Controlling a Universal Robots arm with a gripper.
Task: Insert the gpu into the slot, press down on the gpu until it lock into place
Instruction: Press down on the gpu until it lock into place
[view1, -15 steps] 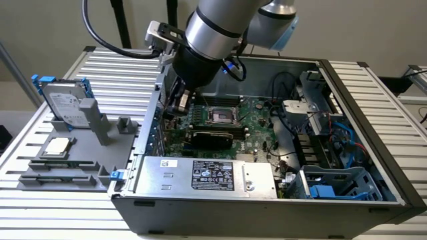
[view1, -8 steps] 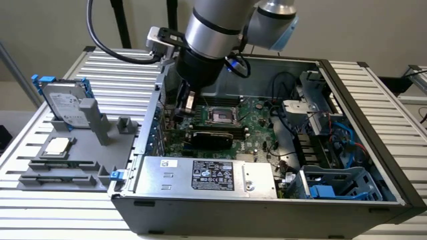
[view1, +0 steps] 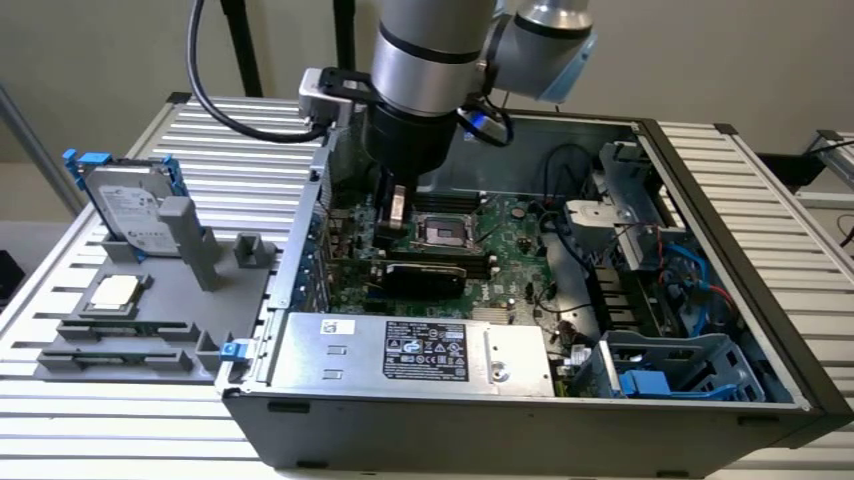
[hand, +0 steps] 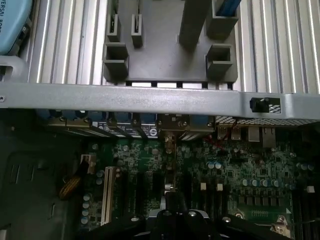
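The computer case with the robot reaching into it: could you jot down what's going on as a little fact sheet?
Setting: open computer case lying on a slatted metal table
Arm: reaches down into the case over the motherboard
Gripper: gripper shut, low over the board beside the processor socket
gpu: black gpu standing on the board just below the gripper; whether it is locked in cannot be told
Also inside: silver power-supply box, blue cables
Outside the case: grey parts holder with a hard drive

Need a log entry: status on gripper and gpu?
Gripper shut, down inside the case over the motherboard. Gpu lying along its slot just below the fingers; whether it is locked in, can't tell. Nothing visibly in the way.
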